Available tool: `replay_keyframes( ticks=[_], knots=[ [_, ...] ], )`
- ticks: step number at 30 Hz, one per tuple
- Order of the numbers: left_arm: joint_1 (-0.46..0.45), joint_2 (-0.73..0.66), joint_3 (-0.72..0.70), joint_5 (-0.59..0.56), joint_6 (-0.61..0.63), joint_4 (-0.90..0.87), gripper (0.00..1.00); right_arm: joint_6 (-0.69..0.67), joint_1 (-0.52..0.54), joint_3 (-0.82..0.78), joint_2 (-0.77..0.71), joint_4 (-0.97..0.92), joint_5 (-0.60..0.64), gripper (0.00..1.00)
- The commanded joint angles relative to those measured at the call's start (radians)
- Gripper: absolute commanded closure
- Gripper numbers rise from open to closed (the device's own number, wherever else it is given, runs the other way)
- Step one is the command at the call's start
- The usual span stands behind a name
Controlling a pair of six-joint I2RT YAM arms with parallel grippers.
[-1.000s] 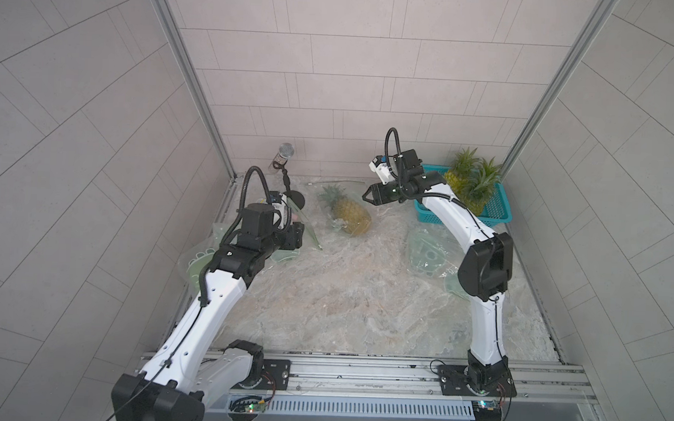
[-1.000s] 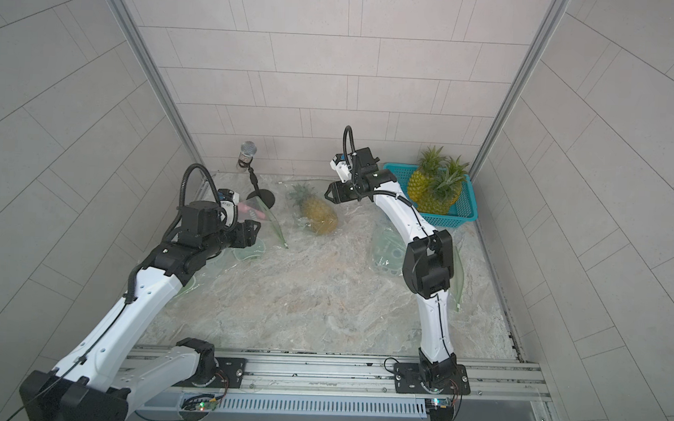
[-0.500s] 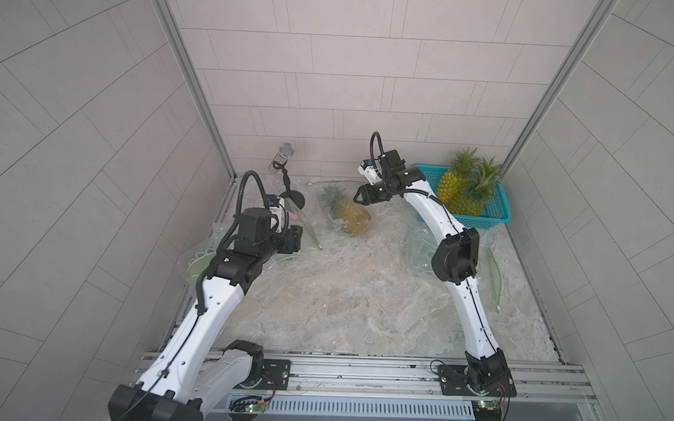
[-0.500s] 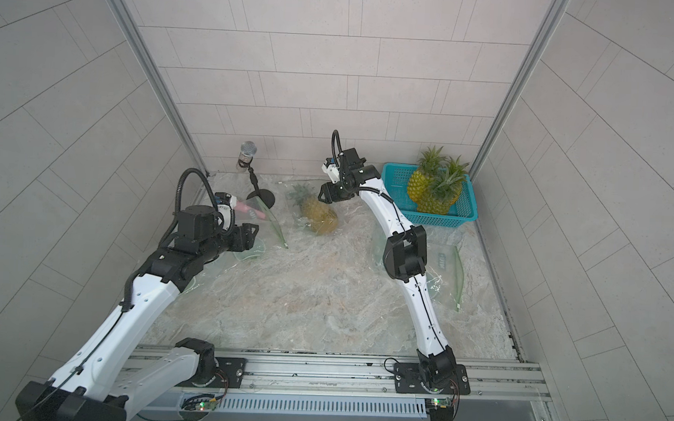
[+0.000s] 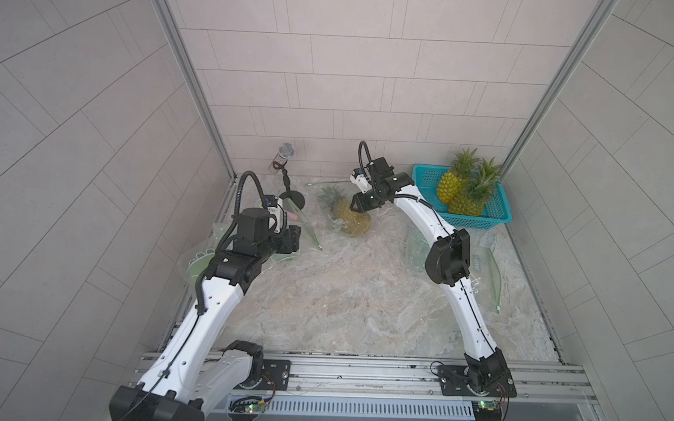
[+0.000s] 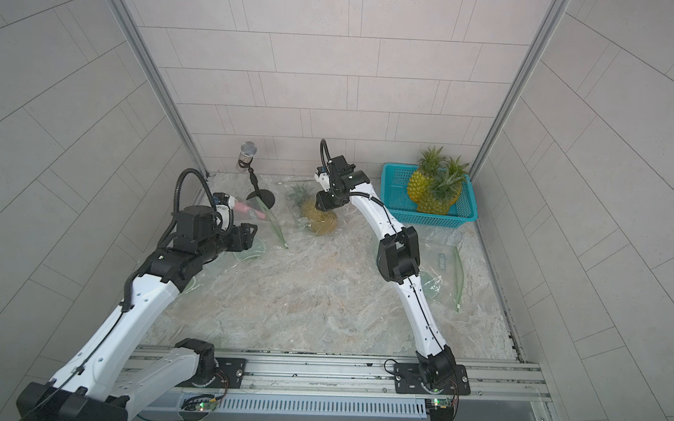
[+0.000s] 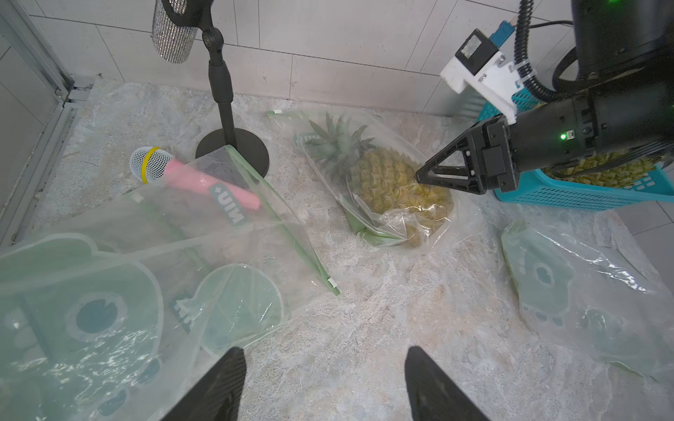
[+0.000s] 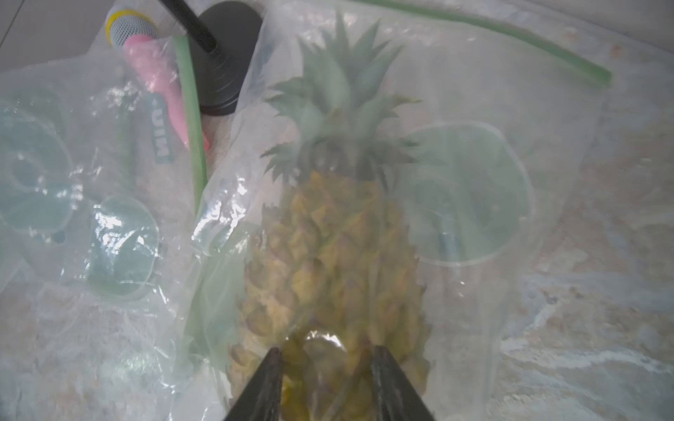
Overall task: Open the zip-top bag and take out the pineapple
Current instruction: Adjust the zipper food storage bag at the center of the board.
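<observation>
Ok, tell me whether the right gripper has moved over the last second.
Yes. The right gripper has shifted away from the blue basket toward the bagged pineapple, and is now at the fruit's bottom end.

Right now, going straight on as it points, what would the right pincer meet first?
The zip-top bag, where it covers the base of the pineapple; seemingly almost touching, though depth is unclear.
</observation>
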Motion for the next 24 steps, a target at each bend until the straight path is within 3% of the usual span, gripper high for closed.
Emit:
replay_keyframes(
  ticks=[1,10,17,24],
  knots=[
    [0.010,-0.007,-0.013,0.008,0.018,0.010,0.27,-0.047,0.014,-0.068,-0.013,-0.138,0.065,0.67],
    [0.025,0.002,-0.014,0.020,0.012,0.010,0.27,-0.020,0.013,-0.526,-0.298,0.071,0.112,0.84],
    [0.029,0.021,-0.015,0.056,0.000,0.016,0.27,0.063,0.014,-0.866,-0.511,0.271,0.100,0.90],
    [0.029,0.047,-0.016,0.103,-0.037,0.046,0.27,0.107,0.019,-1.070,-0.605,0.389,0.083,1.00]
  ],
)
